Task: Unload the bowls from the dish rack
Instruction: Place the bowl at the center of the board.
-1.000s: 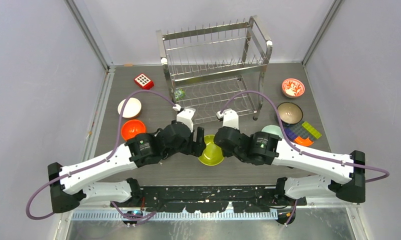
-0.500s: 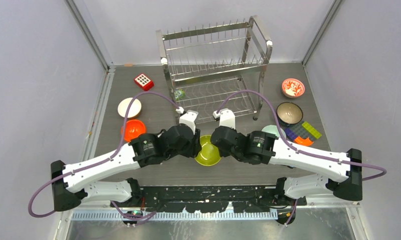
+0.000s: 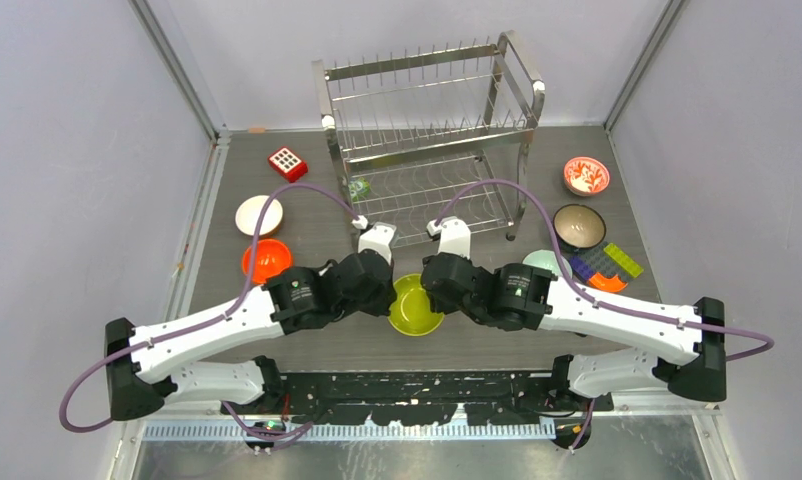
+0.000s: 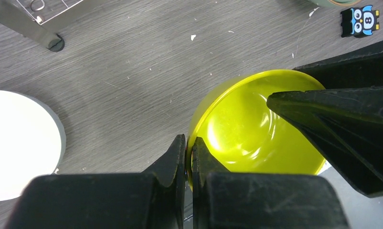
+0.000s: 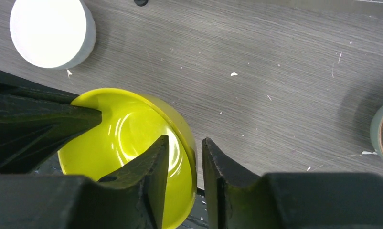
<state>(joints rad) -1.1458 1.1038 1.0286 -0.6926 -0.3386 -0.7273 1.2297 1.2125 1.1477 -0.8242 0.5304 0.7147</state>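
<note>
1. Lime-yellow glossy round bowl (image 3: 417,305) is held well above the grey wood-grain table (image 3: 307,190), near-centre, at 6 o'clock of the tall steel wire dish rack (image 3: 427,130) and well apart from it. Its base is clear of the table.
2. Left pincer (image 4: 186,148): clamped on the bowl's rim at its 9 o'clock side, one finger inside and one outside, no gap showing.
3. Right pincer (image 5: 185,148): apart, straddling the rim at 3 o'clock. The inner finger (image 5: 154,167) is in the hollow and slivers of gap show on either side of the wall.
4. No bowl shows on the rack's tiers in the top view. A white bowl (image 3: 259,214) and an orange bowl (image 3: 266,259) lie at 9–10 o'clock of the lime one. A red-and-white patterned bowl (image 3: 586,175) and a dark bowl (image 3: 580,225) lie at 2 o'clock.
5. Judgement: likely a set-down or a hand-over, with both arms at one rim.
6. To do it well:
   - Let only one pincer carry the load.
   - Keep the rim level, since a glossy thin wall may slip or twist.
   - Seat the base flat before the clamped side opens.
   - Draw each pincer up and outward, left towards 9, right towards 3, so no finger hooks the rim and tips the bowl.
</note>
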